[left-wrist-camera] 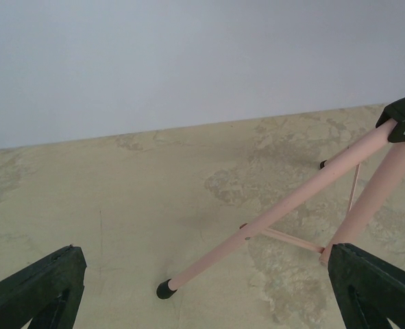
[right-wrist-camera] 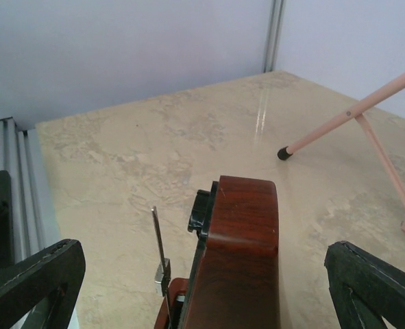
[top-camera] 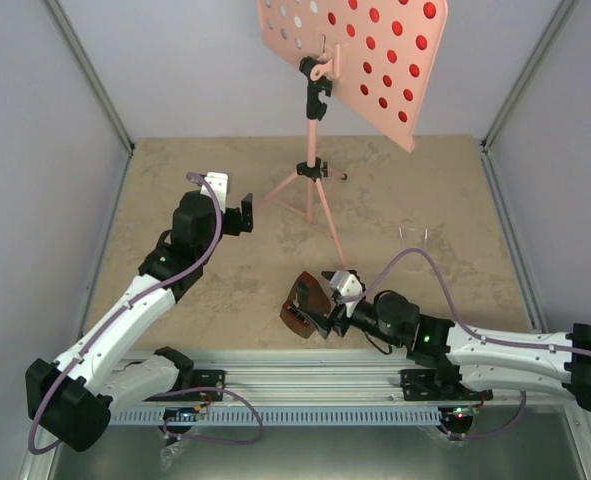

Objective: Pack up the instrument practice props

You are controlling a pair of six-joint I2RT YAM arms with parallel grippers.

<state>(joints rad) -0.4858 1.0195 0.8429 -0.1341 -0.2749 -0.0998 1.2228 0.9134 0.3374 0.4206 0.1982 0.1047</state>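
right gripper (right-wrist-camera: 202, 252): jaws spread wide, nothing held. metronome (right-wrist-camera: 242, 226) sits between the fingers, just ahead of the palm, untouched. judged hard, glossy wood: rigid, probably slippery. thin pendulum rod (right-wrist-camera: 158, 236) to its left looks fragile, so pinch the broad flat sides, clear of the rod. left gripper (left-wrist-camera: 202, 274): spread, empty; music stand (left-wrist-camera: 284, 205) leg just ahead, likely light and tippy.

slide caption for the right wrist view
Open right gripper straddles the brown metronome; pink stand leg beyond on the table.

Upright pink stand (top-camera: 312, 168), brown metronome (top-camera: 303, 303) nearby
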